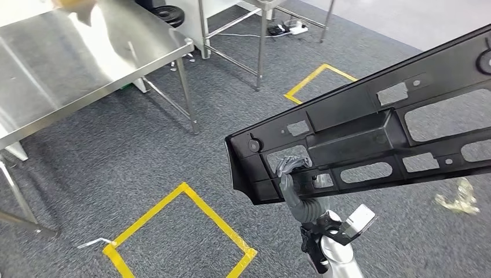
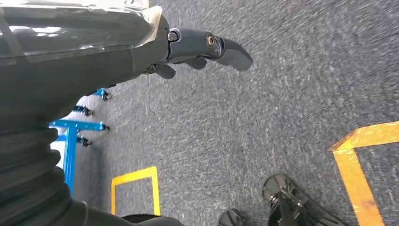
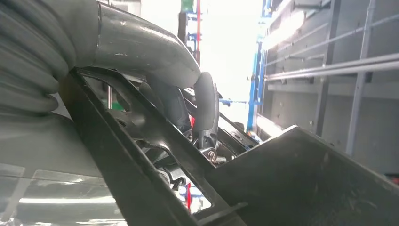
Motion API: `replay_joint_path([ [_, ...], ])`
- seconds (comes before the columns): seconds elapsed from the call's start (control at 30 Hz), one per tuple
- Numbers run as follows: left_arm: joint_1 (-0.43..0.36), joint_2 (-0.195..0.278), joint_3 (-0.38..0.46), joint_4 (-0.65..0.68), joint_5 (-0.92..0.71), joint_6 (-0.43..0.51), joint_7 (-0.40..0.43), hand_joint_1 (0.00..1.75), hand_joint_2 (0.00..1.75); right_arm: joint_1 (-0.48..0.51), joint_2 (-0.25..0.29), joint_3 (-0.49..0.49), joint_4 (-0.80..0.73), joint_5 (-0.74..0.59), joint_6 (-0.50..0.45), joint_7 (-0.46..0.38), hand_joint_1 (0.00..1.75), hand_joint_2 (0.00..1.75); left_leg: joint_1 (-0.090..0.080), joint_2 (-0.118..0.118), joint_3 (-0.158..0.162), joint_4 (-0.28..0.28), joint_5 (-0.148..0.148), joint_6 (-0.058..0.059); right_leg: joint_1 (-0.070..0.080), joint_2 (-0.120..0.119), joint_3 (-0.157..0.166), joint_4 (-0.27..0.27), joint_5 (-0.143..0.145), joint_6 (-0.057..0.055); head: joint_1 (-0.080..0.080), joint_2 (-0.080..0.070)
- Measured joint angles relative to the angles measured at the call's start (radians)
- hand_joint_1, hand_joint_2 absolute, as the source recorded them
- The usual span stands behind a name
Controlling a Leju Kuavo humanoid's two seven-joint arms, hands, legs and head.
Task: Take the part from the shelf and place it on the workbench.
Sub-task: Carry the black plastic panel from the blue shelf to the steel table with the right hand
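A long black plastic part [image 1: 359, 127] with several cutouts hangs tilted over the grey carpet, crossing the right half of the head view. My right hand [image 1: 292, 174] grips it from below near its left end, fingers hooked through a cutout. In the right wrist view the fingers [image 3: 203, 108] wrap a rib of the part [image 3: 306, 179]. The steel workbench [image 1: 87, 63] stands at the upper left, well apart from the part. My left hand [image 2: 197, 49] hangs over the carpet, holding nothing, fingers loosely apart.
Yellow tape squares mark the floor in front [image 1: 185, 231] and further back [image 1: 321, 78]. A second steel table frame [image 1: 260, 35] and a power strip [image 1: 289, 26] lie behind. Crumpled tape [image 1: 457, 197] lies at the right. Blue wheeled frames [image 2: 70, 127] stand behind my left arm.
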State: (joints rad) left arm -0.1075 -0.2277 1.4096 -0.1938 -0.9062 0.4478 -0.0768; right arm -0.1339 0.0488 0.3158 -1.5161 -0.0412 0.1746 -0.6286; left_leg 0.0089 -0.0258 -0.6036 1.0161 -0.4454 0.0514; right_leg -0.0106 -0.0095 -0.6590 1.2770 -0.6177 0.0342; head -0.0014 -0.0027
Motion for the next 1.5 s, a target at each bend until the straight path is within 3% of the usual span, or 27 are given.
replay_joint_path([
  [0.03,0.001,-0.001,0.000,0.000,-0.002,0.002,0.001,0.00,1.75,0.000,-0.001,0.001,0.003,0.000,0.000,0.000,1.75,1.75,0.000,-0.015,-0.001,0.000,0.001,0.000,-0.001,0.002,-0.014,0.026,-0.003,0.005,0.000,0.000],
  [0.07,0.001,-0.002,0.000,0.000,-0.002,0.004,0.003,0.00,1.75,0.000,-0.001,0.003,0.005,0.000,0.000,0.000,1.75,1.75,0.001,-0.029,-0.001,0.001,0.002,-0.001,-0.003,0.004,-0.009,0.010,0.012,0.014,0.000,0.000],
  [0.13,0.001,-0.003,0.000,0.000,-0.002,0.005,0.004,0.00,1.75,-0.002,-0.001,0.004,0.007,0.000,0.000,0.000,1.75,1.75,0.004,-0.058,0.000,0.002,0.003,-0.006,-0.012,0.028,0.052,-0.124,0.071,0.035,0.000,0.000],
  [0.17,0.001,-0.003,0.000,0.000,-0.003,0.005,0.004,0.00,1.75,-0.004,-0.001,0.005,0.008,0.000,0.000,0.000,1.75,1.75,0.004,-0.071,-0.001,0.004,0.004,-0.012,-0.015,0.047,0.081,-0.191,0.096,0.039,0.000,0.000],
  [0.23,0.001,-0.003,0.000,0.000,-0.003,0.005,0.004,0.00,1.75,-0.007,-0.001,0.006,0.009,0.000,0.000,0.000,1.75,1.75,0.003,-0.091,-0.008,0.005,0.007,-0.025,-0.016,0.070,0.112,-0.259,0.119,0.030,-0.001,0.000],
  [0.3,0.003,-0.003,0.000,0.000,-0.003,0.006,0.004,0.00,1.75,-0.010,0.000,0.007,0.011,-0.001,0.000,0.000,1.75,1.75,0.005,-0.105,-0.015,0.002,0.013,-0.038,-0.013,0.056,0.113,-0.260,0.123,0.010,-0.002,0.000],
  [0.33,0.004,-0.003,0.000,0.000,-0.003,0.007,0.004,0.00,1.75,-0.012,0.001,0.008,0.011,-0.002,0.000,0.000,1.75,1.75,0.005,-0.098,-0.018,0.004,0.011,-0.043,-0.014,0.046,0.114,-0.262,0.126,0.003,-0.002,0.000],
  [0.4,0.004,-0.003,0.000,0.000,-0.003,0.008,0.004,0.00,1.75,-0.015,0.004,0.010,0.011,-0.006,0.000,0.000,1.75,1.75,0.004,-0.049,-0.044,0.058,-0.023,-0.050,-0.018,0.023,0.115,-0.265,0.129,-0.015,-0.008,0.000],
  [0.47,0.002,-0.003,0.000,0.000,-0.003,0.009,0.004,0.00,1.75,-0.015,0.004,0.010,0.011,-0.007,0.000,0.000,1.75,1.75,0.003,0.003,-0.104,0.185,-0.088,-0.056,-0.013,-0.003,0.116,-0.266,0.127,-0.027,-0.014,0.000],
  [0.53,0.003,-0.003,0.000,0.000,-0.003,0.009,0.004,0.00,1.75,-0.014,0.004,0.012,0.012,-0.008,-0.001,0.002,1.75,1.75,0.004,0.017,-0.149,0.280,-0.117,-0.059,-0.008,-0.031,0.116,-0.265,0.125,-0.031,-0.015,0.000],
  [0.57,0.003,-0.003,0.000,0.000,-0.003,0.010,0.004,0.00,1.75,-0.014,0.004,0.013,0.012,-0.008,-0.001,0.003,1.75,1.75,0.004,0.020,-0.145,0.275,-0.106,-0.059,-0.006,-0.044,0.117,-0.265,0.124,-0.031,-0.015,0.000],
  [0.63,0.004,-0.003,0.000,0.000,-0.003,0.011,0.005,0.00,1.75,-0.015,0.004,0.015,0.011,-0.009,-0.002,0.006,1.75,1.75,0.004,0.035,-0.091,0.179,-0.052,-0.054,-0.005,-0.066,0.120,-0.265,0.122,-0.032,-0.015,0.000],
  [0.7,0.004,-0.003,0.000,0.000,-0.003,0.011,0.005,0.00,1.75,-0.016,0.005,0.016,0.011,-0.009,-0.002,0.006,1.75,1.75,0.003,0.045,-0.053,0.112,-0.022,-0.050,-0.005,-0.075,0.121,-0.265,0.122,-0.032,-0.015,0.000],
  [0.77,0.004,-0.003,0.000,0.000,-0.003,0.011,0.004,0.00,1.75,-0.016,0.005,0.016,0.011,-0.009,-0.002,0.006,1.75,1.75,0.003,0.047,-0.049,0.105,-0.019,-0.050,-0.004,-0.076,0.122,-0.265,0.122,-0.032,-0.015,0.000],
  [0.83,0.002,-0.003,0.000,0.000,-0.003,0.010,0.003,0.00,1.75,-0.016,0.005,0.016,0.010,-0.010,-0.003,0.007,1.75,1.75,-0.002,0.074,-0.024,0.061,-0.012,-0.045,0.001,-0.082,0.123,-0.265,0.119,-0.030,-0.015,0.000],
  [0.9,0.002,-0.002,0.000,0.000,0.000,0.000,-0.008,0.00,1.75,-0.015,0.004,0.017,0.003,-0.010,-0.008,0.010,1.75,1.75,-0.009,0.080,-0.002,0.013,-0.006,-0.029,0.007,-0.098,0.124,-0.262,0.112,-0.017,-0.012,0.000],
  [0.97,0.003,0.000,0.000,0.000,0.005,-0.024,-0.025,0.00,1.75,-0.007,0.001,0.015,-0.010,-0.010,-0.018,0.014,1.75,1.75,-0.006,0.041,-0.001,-0.004,0.001,-0.009,0.007,-0.060,0.090,-0.181,0.067,-0.008,-0.005,0.000],
  [1.03,0.003,0.003,0.000,0.000,0.007,-0.045,-0.034,0.00,1.75,0.009,-0.005,0.010,-0.018,-0.008,-0.026,0.015,1.75,1.75,0.000,0.006,-0.002,-0.009,0.008,0.000,0.004,-0.004,0.021,-0.035,0.005,-0.007,-0.002,0.000],
  [1.07,0.003,0.004,0.000,0.000,0.007,-0.049,-0.036,0.00,1.75,0.017,-0.008,0.008,-0.019,-0.008,-0.028,0.015,1.75,1.75,0.000,-0.009,-0.003,-0.008,0.009,0.001,0.002,0.002,-0.003,0.012,-0.007,-0.003,-0.002,0.000],
  [1.1,0.004,0.004,0.000,0.000,0.008,-0.052,-0.037,0.00,1.75,0.022,-0.011,0.006,-0.020,-0.008,-0.029,0.015,1.75,1.75,0.001,-0.023,-0.003,-0.008,0.009,0.000,-0.001,0.004,-0.008,0.018,-0.002,0.004,-0.002,0.000],
  [1.17,0.004,0.006,0.000,0.000,0.008,-0.055,-0.038,0.00,1.75,0.026,-0.014,0.005,-0.023,-0.008,-0.030,0.015,1.75,1.75,0.003,-0.051,-0.001,-0.006,0.010,-0.005,-0.010,0.016,0.037,-0.085,0.052,0.028,-0.002,0.000],
  [1.2,0.004,0.008,0.000,0.000,0.008,-0.058,-0.039,0.00,1.75,0.026,-0.014,0.005,-0.025,-0.008,-0.030,0.015,1.75,1.75,0.004,-0.064,-0.002,-0.004,0.010,-0.010,-0.017,0.038,0.069,-0.159,0.081,0.038,-0.001,0.000],
  [1.23,0.004,0.009,0.000,0.000,0.008,-0.060,-0.040,0.00,1.75,0.027,-0.015,0.005,-0.028,-0.007,-0.030,0.015,1.75,1.75,0.003,-0.076,-0.005,-0.001,0.010,-0.016,-0.021,0.056,0.095,-0.216,0.102,0.040,0.000,0.000],
  [1.3,0.004,0.012,0.000,0.000,0.008,-0.063,-0.043,0.00,1.75,0.032,-0.016,0.004,-0.032,-0.006,-0.031,0.016,1.75,1.75,0.002,-0.093,-0.013,0.000,0.013,-0.030,-0.020,0.075,0.112,-0.257,0.116,0.027,-0.001,0.000],
  [1.37,0.006,0.014,0.000,0.000,0.008,-0.064,-0.044,0.00,1.75,0.036,-0.015,0.004,-0.036,-0.005,-0.031,0.016,1.75,1.75,0.005,-0.100,-0.018,-0.003,0.016,-0.042,-0.017,0.056,0.113,-0.259,0.122,0.008,-0.003,0.000],
  [1.43,0.007,0.017,0.000,0.000,0.008,-0.065,-0.044,0.00,1.75,0.038,-0.012,0.002,-0.041,-0.004,-0.032,0.016,1.75,1.75,0.004,-0.056,-0.036,0.034,-0.008,-0.050,-0.019,0.034,0.115,-0.262,0.125,-0.008,-0.008,0.000],
  [1.5,0.004,0.019,0.000,0.000,0.008,-0.066,-0.044,0.00,1.75,0.042,-0.010,0.000,-0.045,-0.004,-0.032,0.016,1.75,1.75,0.002,0.002,-0.091,0.151,-0.071,-0.055,-0.016,0.007,0.116,-0.263,0.123,-0.022,-0.014,0.000],
])
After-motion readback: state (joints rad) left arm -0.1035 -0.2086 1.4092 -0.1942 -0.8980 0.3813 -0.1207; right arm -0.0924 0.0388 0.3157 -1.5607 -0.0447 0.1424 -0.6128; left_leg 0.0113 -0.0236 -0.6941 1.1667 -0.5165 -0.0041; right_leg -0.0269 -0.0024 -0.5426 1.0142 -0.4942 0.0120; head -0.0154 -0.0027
